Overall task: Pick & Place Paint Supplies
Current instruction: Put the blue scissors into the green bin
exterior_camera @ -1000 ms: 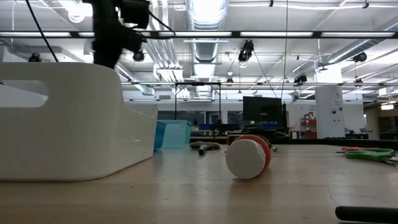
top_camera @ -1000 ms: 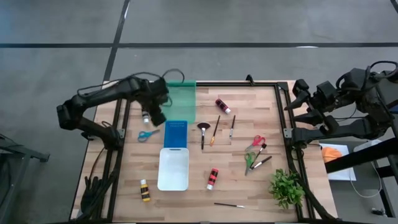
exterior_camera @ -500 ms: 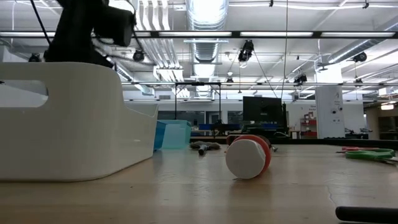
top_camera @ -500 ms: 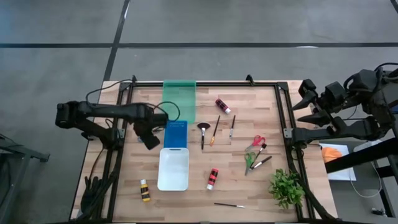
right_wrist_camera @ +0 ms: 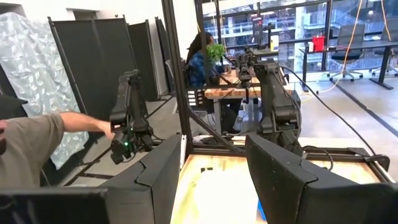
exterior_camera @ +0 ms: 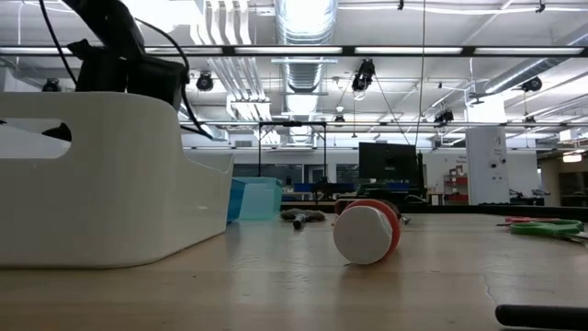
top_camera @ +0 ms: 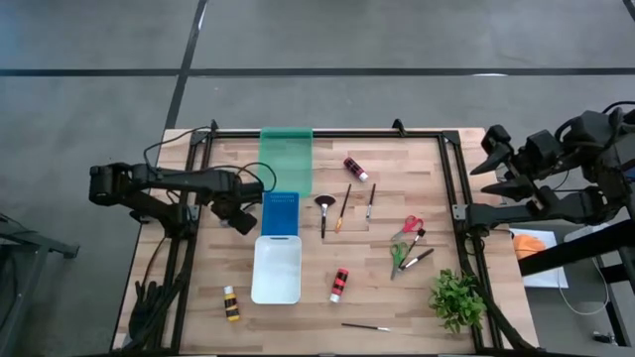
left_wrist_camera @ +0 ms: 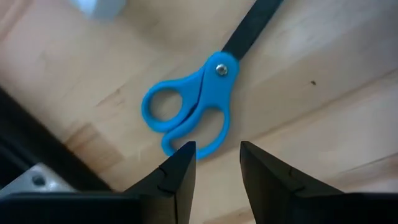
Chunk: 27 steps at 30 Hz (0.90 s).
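My left gripper [top_camera: 238, 215] is open and low over the blue-handled scissors [left_wrist_camera: 189, 115], which lie flat on the wood beside the blue tray [top_camera: 280, 213]. In the left wrist view its fingertips [left_wrist_camera: 214, 155] stand just short of the handle loops. In the high view the gripper hides these scissors. My right gripper [top_camera: 493, 164] waits open beyond the table's right edge. Paint bottles lie at the far middle [top_camera: 355, 169], near middle [top_camera: 339, 285] and near left [top_camera: 231, 302]. Brushes [top_camera: 343, 208] and red scissors [top_camera: 412, 225] and green scissors [top_camera: 399, 256] lie right of the trays.
A green tray [top_camera: 287, 159], the blue tray and a white tray [top_camera: 277, 268] stand in a row down the table's left middle. A leafy plant [top_camera: 456, 297] sits at the near right corner. A black frame [top_camera: 451, 188] rims the table. A person's arm [right_wrist_camera: 68, 124] shows in the room.
My left gripper has swung from over the green tray toward the near edge and dropped low over the blue scissors, opening part way. My right arm has drawn back slightly toward the right.
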Each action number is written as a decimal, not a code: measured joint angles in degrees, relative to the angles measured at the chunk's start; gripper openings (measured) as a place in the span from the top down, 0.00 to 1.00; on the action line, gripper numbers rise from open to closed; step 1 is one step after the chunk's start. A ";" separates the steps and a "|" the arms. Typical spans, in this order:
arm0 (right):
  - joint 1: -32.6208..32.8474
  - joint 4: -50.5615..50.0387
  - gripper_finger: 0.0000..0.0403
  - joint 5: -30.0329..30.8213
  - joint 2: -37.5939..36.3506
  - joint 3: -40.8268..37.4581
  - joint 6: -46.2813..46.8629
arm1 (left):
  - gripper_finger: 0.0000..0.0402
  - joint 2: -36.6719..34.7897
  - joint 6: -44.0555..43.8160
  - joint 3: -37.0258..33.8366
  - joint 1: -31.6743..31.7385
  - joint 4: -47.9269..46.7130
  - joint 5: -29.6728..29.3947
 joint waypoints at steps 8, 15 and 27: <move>0.02 0.28 0.56 0.07 0.00 0.00 0.20 | 0.67 0.00 0.49 -2.13 0.00 3.77 0.04; 0.00 1.00 0.56 0.20 0.00 0.00 0.24 | 0.67 0.00 0.41 -2.62 0.11 6.34 0.05; 0.00 1.04 0.56 0.17 0.00 0.00 0.22 | 0.67 0.00 0.72 -2.62 0.11 6.97 0.37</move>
